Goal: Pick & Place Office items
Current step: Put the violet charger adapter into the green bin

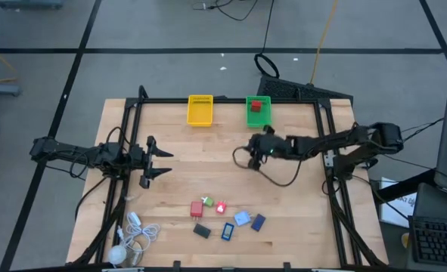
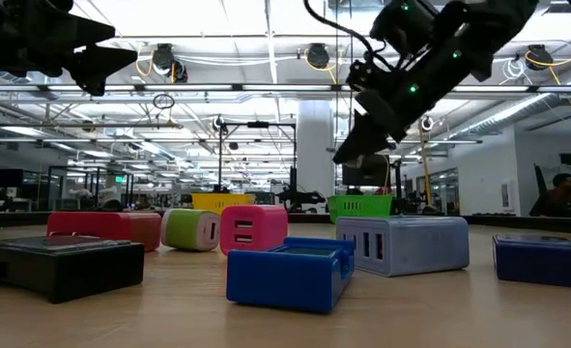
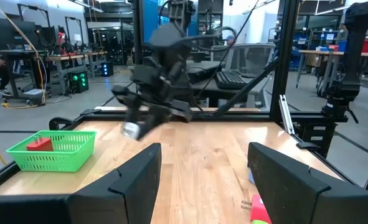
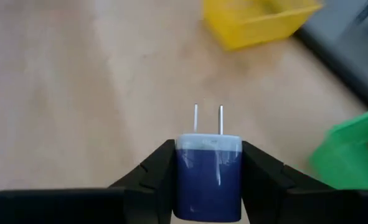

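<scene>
**Right arm carrying a blue plug charger toward the baskets**

The right gripper (image 4: pixel 208 186) is pinching a blue two-prong charger (image 4: pixel 208 171) above the table, near the green basket (image 1: pixel 259 112). The placing step seems underway; next comes positioning over a basket and releasing. The left gripper (image 1: pixel 159 162) is waiting, fingers spread. Open tabletop lies between them; the other small items (image 1: pixel 227 217) are sitting near the front edge

Bright, even indoor light, with some motion blur.
Ceiling lamps (image 2: pixel 164 60) glare overhead; the table (image 1: pixel 299 219) shows soft shadows; beyond the right gripper (image 4: pixel 208 180), both baskets smear into blur.
</scene>
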Tool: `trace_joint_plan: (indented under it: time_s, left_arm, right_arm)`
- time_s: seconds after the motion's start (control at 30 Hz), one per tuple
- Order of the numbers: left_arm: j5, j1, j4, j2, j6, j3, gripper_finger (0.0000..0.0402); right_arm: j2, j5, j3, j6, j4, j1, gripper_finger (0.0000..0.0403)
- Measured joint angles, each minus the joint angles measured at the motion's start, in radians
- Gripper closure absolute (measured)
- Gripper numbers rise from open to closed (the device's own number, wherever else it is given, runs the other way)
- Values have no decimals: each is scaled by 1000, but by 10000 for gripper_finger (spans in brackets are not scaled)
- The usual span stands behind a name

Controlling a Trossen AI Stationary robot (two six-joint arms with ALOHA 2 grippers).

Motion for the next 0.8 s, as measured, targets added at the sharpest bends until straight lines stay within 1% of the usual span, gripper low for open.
trace_joint_plan:
  time_s: [0.27, 0.47, 0.57, 0.63, 0.73, 0.8]
  left_arm:
    - [0, 0, 0, 0, 0, 0, 158]
    - [0, 0, 0, 0, 0, 0, 158]
    - [0, 0, 0, 0, 0, 0, 158]
    - [0, 0, 0, 0, 0, 0, 158]
    - [0, 0, 0, 0, 0, 0, 158]
    - [0, 0, 0, 0, 0, 0, 158]
  right_arm:
    - [-20, -10, -153, -93, 375, -258, 278]
    - [-8, -102, -183, -77, 476, -416, 278]
    - [54, -150, -184, -71, 547, -457, 278]
    - [110, -185, -184, -71, 632, -470, 278]
    - [182, -184, -183, -76, 742, -466, 278]
    - [213, -184, -183, -81, 783, -466, 278]
